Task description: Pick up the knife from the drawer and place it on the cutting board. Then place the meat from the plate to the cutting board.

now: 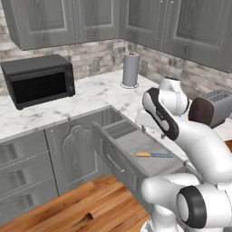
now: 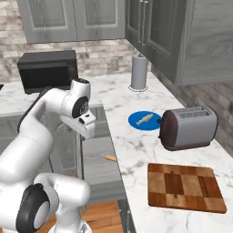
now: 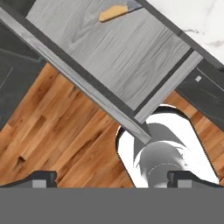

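Grey drawer (image 1: 136, 147): pulled open, centre of left base view.
Knife (image 1: 154, 155): flat on drawer floor, tan handle toward the left; handle at top centre of hand view.
Gripper (image 3: 112, 179): jaws wide apart, empty, above drawer edge and wood floor.
Meat (image 2: 144, 119): on blue plate (image 2: 136, 123), centre of right base view, left of toaster (image 2: 189, 127).
Cutting board (image 2: 184, 186): lower right, bare.

- Illumination: even, diffuse, moderately bright; no visible source.
- Shadows: faint under the brown toaster (image 2: 188, 128) on the white marble bench (image 2: 136, 145).
- Sharpness: slightly soft, low-resolution rendering; no glare.
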### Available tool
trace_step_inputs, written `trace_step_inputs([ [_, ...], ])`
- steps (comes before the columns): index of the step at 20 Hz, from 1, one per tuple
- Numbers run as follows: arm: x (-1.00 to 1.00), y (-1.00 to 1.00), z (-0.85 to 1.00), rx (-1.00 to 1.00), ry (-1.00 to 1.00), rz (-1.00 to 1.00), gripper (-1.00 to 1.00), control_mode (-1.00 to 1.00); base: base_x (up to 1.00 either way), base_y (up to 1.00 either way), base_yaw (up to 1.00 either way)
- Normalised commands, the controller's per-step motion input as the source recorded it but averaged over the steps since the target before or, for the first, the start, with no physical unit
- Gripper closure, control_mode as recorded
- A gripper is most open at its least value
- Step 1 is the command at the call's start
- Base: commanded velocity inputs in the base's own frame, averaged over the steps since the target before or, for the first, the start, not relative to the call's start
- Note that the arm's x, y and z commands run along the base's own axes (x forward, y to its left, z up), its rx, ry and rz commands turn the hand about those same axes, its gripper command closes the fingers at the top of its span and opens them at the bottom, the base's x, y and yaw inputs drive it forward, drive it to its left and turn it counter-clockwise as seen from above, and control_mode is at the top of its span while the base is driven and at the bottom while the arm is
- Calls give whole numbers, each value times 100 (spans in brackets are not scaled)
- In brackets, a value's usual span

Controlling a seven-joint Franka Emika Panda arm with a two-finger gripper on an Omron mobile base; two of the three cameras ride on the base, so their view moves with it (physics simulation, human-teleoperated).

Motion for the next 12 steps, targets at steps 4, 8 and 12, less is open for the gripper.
trace_step_inputs([
  [4,1,-12,-62,5,7,-7,-100,-100,0,0,0],
  [8,13,0,-50,-1,0,-6,-100,-100,0,0,0],
  [12,23,0,-38,0,4,-10,-100,-100,0,0,0],
])
